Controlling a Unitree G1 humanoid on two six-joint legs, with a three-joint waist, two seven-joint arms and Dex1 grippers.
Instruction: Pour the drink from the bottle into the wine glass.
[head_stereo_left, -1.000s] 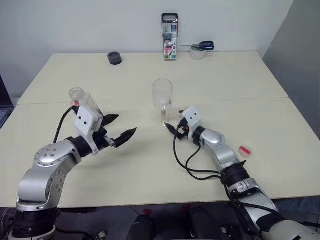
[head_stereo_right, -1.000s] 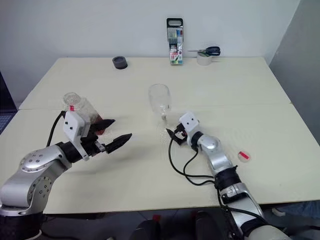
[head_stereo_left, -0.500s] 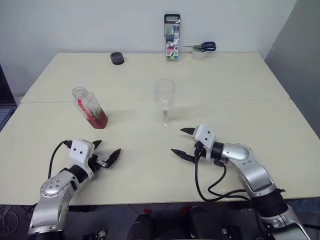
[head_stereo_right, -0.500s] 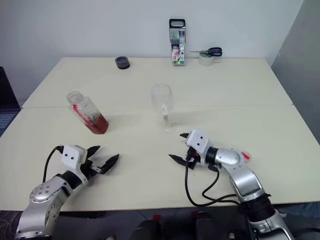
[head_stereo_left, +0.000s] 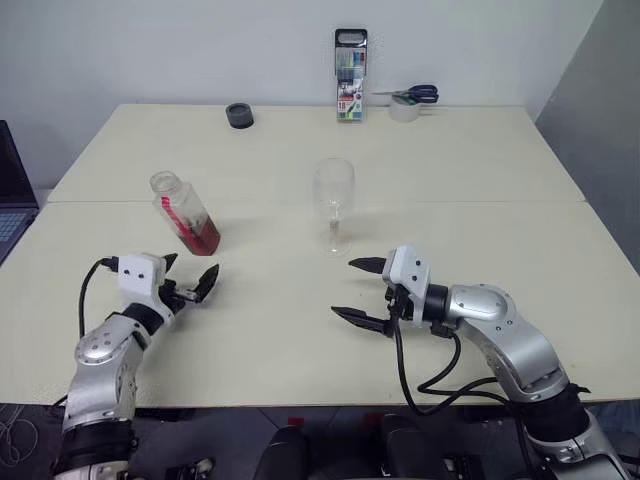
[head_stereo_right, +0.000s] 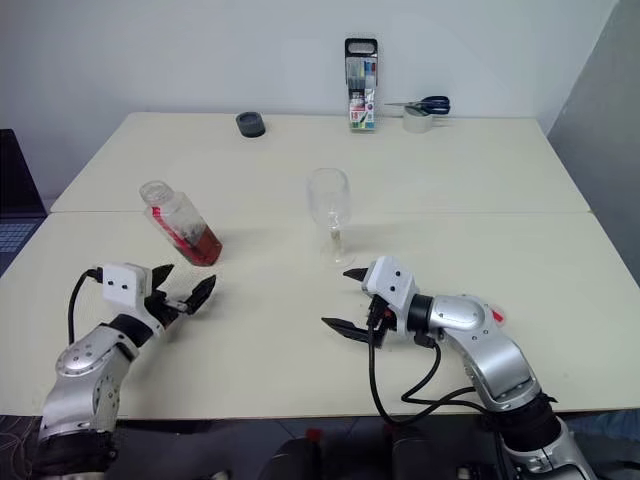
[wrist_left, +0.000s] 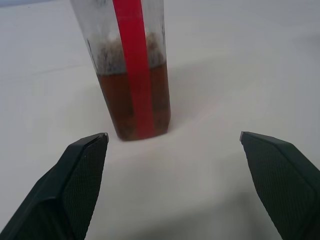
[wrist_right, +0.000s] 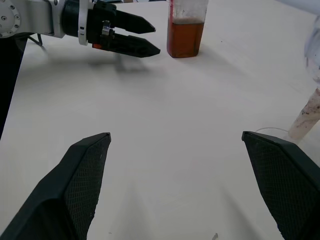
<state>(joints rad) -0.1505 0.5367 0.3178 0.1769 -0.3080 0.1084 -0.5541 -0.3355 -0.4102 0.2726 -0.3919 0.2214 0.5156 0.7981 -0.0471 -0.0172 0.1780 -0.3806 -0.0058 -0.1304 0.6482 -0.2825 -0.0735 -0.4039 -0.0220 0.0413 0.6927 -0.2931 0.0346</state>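
Both grippers, left (head_stereo_left: 190, 285) and right (head_stereo_left: 358, 291), gape wide, gripping nothing (2 empty claws); bottle (head_stereo_left: 185, 213) and wine glass (head_stereo_left: 334, 204) stand untouched.

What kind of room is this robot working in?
Probably an office or lab test space: two plain cream tables pushed together against a bare white wall, with desk supplies along the far edge: a marker-pen case, scissors on a tape roll.

No legible text on the bottle (head_stereo_left: 185, 213) label strip or the marker case (head_stereo_left: 350, 76).
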